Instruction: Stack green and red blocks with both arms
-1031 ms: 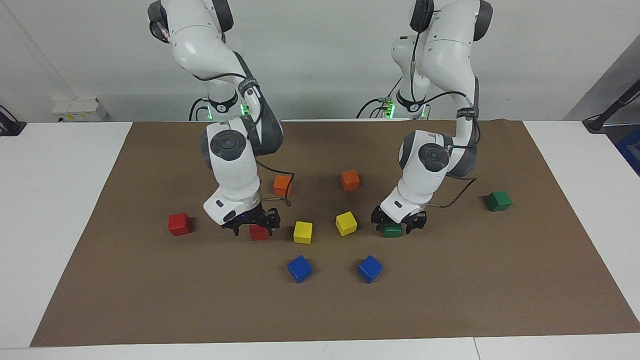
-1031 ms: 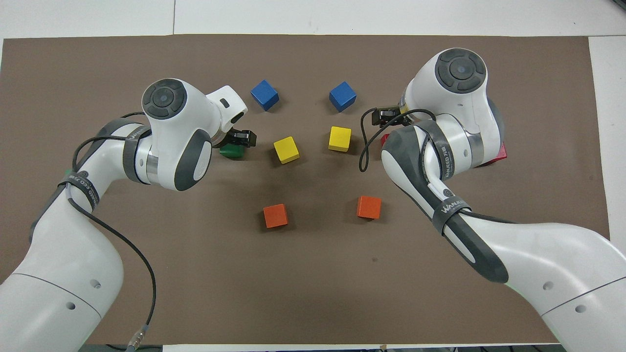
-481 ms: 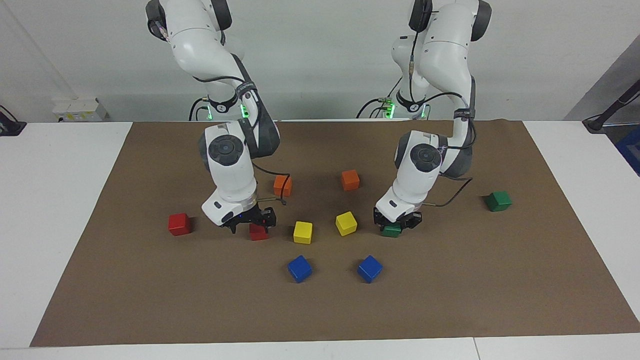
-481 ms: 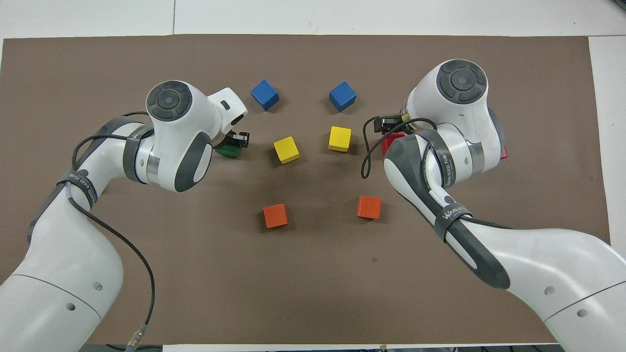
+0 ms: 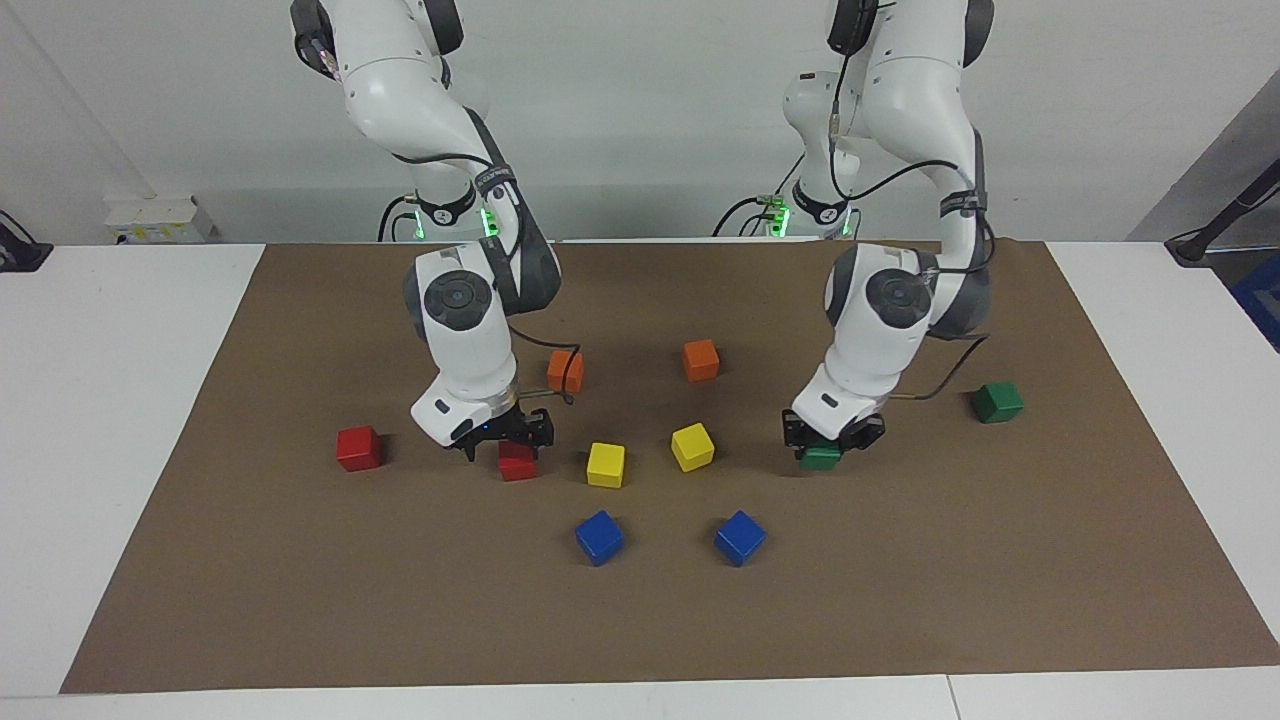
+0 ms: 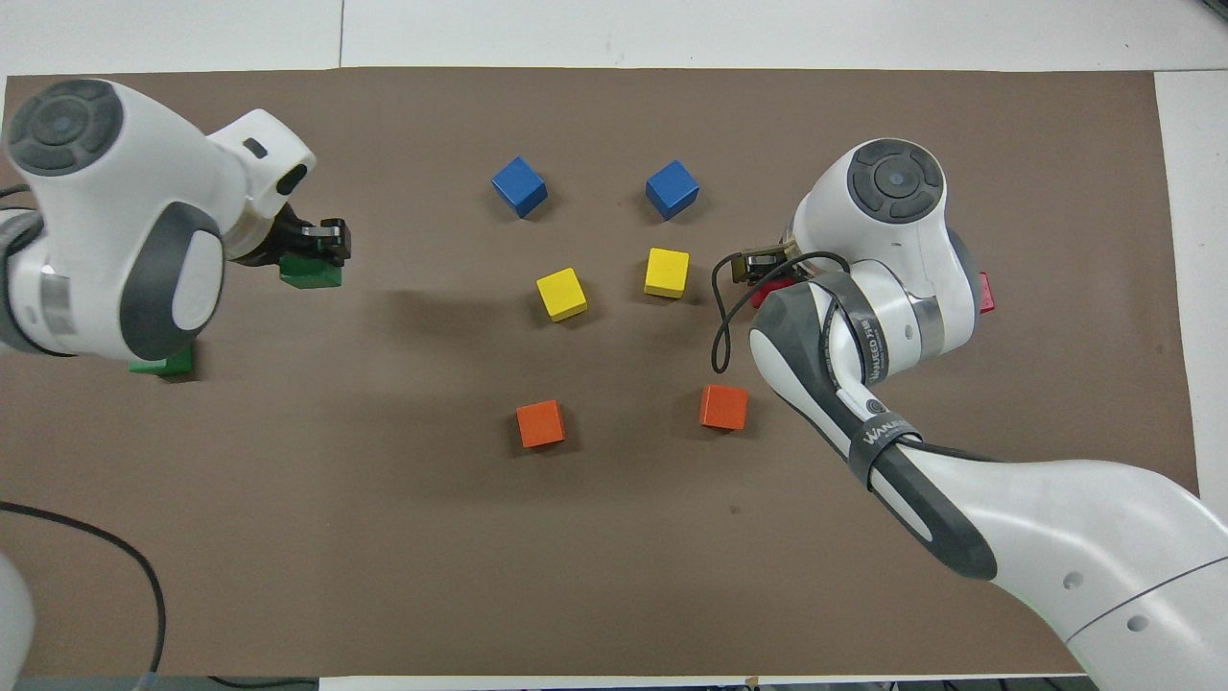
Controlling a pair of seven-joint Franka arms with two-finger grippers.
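Yellow cubes, blue cubes and orange cubes fill the mat's middle, between the two grippers. The left gripper is clamped on a green block lifted off the mat; the second green block lies at its 2 o'clock in the facing view, half under the arm from overhead. The right gripper – wrist bent down – hovers over a red block, fingers wide apart; overhead the arm hides most of it. Another red block sits at 9 o'clock.
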